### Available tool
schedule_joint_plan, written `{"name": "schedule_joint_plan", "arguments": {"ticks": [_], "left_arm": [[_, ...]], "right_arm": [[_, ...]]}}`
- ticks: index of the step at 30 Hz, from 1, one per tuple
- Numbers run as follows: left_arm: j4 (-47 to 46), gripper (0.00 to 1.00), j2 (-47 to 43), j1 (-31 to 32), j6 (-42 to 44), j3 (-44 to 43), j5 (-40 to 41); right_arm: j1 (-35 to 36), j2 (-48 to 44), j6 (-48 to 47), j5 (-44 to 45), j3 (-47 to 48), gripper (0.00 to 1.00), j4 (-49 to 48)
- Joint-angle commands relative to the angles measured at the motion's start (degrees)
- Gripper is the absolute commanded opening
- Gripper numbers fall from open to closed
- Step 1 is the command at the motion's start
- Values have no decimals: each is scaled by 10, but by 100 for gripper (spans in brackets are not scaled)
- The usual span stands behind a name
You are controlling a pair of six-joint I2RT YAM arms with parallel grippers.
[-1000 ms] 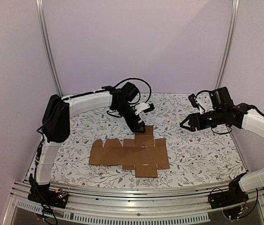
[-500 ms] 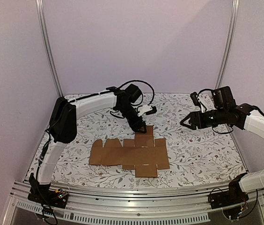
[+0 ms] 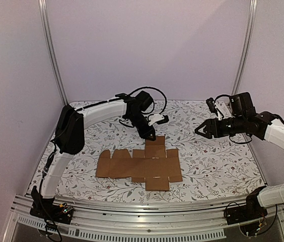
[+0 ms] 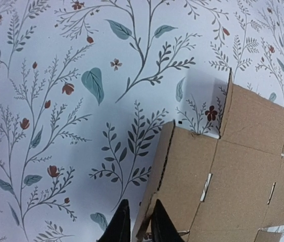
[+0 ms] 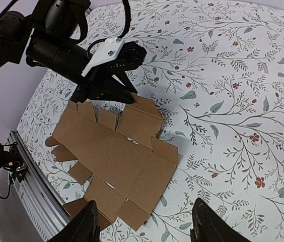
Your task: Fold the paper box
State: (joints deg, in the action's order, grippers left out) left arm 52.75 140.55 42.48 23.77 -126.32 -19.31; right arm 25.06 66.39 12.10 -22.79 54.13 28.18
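Note:
The paper box [image 3: 142, 164] lies as a flat brown die-cut sheet with flaps and slits on the flowered table cover. My left gripper [image 3: 149, 136] is at the far flap of the sheet. In the left wrist view its two dark fingertips [image 4: 161, 226] stand close together astride that flap's edge, one over the cloth and one on the paper box [image 4: 232, 171], pinching the slightly raised edge. My right gripper [image 3: 198, 132] hangs in the air to the right of the sheet, open and holding nothing; its wrist view looks down on the paper box [image 5: 117, 156] and the left gripper [image 5: 107, 93].
The flowered cover [image 3: 212, 166] spreads over the whole table. A metal rail [image 3: 132, 206] runs along the near edge, with upright posts at the back corners and plain walls around.
My left gripper's jaws have closed from wide open onto the far flap's edge. The right arm has barely shifted.

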Motion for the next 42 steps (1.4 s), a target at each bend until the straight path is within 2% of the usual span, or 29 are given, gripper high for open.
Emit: {"name": "schedule_joint_plan", "arguments": {"ticks": [1,2,3,8,10,14,17,25,27,36,42], "left_arm": [[13,9,10,8,3,-12,11],[14,1,10,8,4,-12,12],[15,0,9,8,3,-12,13],[14,0,-2,7,3,-9,10],[8,0,-13,5,0,0,8],[-28,0,-57,-6,-21,54,0],[-99,0,-113,-29,-59,132,-38],[-398,0,-292,-75,-197,418,-101],[-452,0,-318,-82,-227,467,-112],[-627,0,-364,-92,-310,589,-127],[-708,0,-376,-91,-353,642,-136]], "right_arm": [[1,-17,7,14,-2,61,0],[1,-22,6,21,-1,61,0],[1,-25,4,28,0,61,0],[0,-32,22,91,12,61,-3],[-1,-20,25,108,22,58,-1],[-1,27,9,92,64,59,34],[-2,51,-8,74,85,61,39],[-8,117,-26,20,116,65,36],[-9,137,-34,0,126,68,33],[-21,223,-59,-68,191,73,24],[-30,289,-85,-68,229,74,36]]}}
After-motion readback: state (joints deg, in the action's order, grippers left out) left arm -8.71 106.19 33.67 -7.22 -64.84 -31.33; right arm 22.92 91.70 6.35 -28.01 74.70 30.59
